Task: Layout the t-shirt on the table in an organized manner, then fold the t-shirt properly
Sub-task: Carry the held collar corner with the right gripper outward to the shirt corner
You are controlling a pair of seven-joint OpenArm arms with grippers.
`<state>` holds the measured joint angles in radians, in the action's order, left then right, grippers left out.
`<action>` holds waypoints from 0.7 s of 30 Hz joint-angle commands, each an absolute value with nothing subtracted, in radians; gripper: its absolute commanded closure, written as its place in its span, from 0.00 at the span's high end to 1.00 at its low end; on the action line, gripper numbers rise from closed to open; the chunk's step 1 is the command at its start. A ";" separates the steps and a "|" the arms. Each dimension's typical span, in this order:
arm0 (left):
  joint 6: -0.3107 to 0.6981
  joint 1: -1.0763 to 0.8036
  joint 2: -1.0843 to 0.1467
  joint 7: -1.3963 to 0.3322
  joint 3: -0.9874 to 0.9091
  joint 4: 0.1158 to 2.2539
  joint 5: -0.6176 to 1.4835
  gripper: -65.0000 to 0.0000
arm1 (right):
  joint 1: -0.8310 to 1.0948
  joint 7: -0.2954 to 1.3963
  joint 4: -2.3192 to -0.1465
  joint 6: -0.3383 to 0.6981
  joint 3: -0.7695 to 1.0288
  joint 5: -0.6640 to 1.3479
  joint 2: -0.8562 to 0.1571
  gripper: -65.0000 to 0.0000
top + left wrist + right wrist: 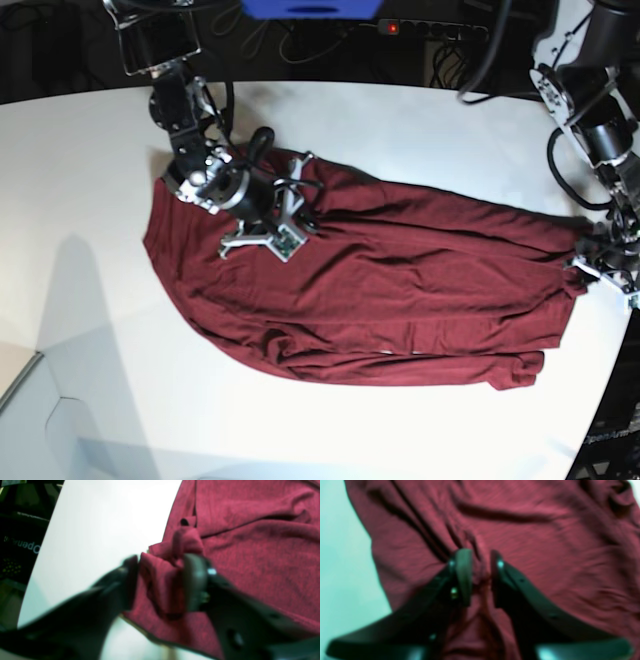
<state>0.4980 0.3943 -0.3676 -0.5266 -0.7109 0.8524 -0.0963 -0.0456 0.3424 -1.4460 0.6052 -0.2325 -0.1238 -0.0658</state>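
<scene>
Maroon t-shirt [400, 290] bunches between both parted grippers [160, 580] [481, 575] on white table [80, 200].

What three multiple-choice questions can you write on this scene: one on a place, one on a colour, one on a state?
1. Where is the left gripper in the base view?
A. over the shirt's middle
B. at the shirt's edge on the view's right
C. far from any cloth

2. What colour is the t-shirt?
A. dark red
B. blue
C. white

3. How does the t-shirt lie?
A. folded into a neat square
B. spread on the table, wrinkled
C. hanging in the air

Answers: 1 B, it sits at the cloth's right end; 2 A, every view shows maroon; 3 B, it lies wide with creases.
</scene>
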 commanded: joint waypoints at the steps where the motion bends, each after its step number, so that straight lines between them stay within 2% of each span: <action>1: 0.496 0.418 -0.389 -0.509 -0.714 0.869 -0.082 0.55 | -0.050 0.318 -1.481 0.604 -0.216 -0.110 -0.064 0.32; 5: 0.496 0.420 -0.389 -0.509 -0.716 0.869 -0.081 0.72 | -0.030 0.318 -1.547 0.604 -0.191 -0.108 -0.064 0.47; 10: 0.504 0.417 -0.390 -0.512 -0.717 0.895 -0.079 0.74 | 0.016 0.318 -1.627 0.604 -0.143 -0.107 -0.064 0.61; 15: 0.510 0.331 -0.386 -0.509 -0.763 0.986 -0.079 0.74 | 0.097 0.317 -1.707 0.604 -0.067 -0.107 -0.065 0.64; 21: 0.512 0.321 -0.384 -0.495 -0.773 0.917 -0.079 0.74 | 0.157 0.315 -1.748 0.604 0.002 -0.107 -0.065 0.64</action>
<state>0.5068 0.2962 -0.3634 -0.5213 -0.7719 0.9009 -0.0933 0.1646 0.3401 -1.7294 0.6052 -0.0002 -0.1234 -0.0631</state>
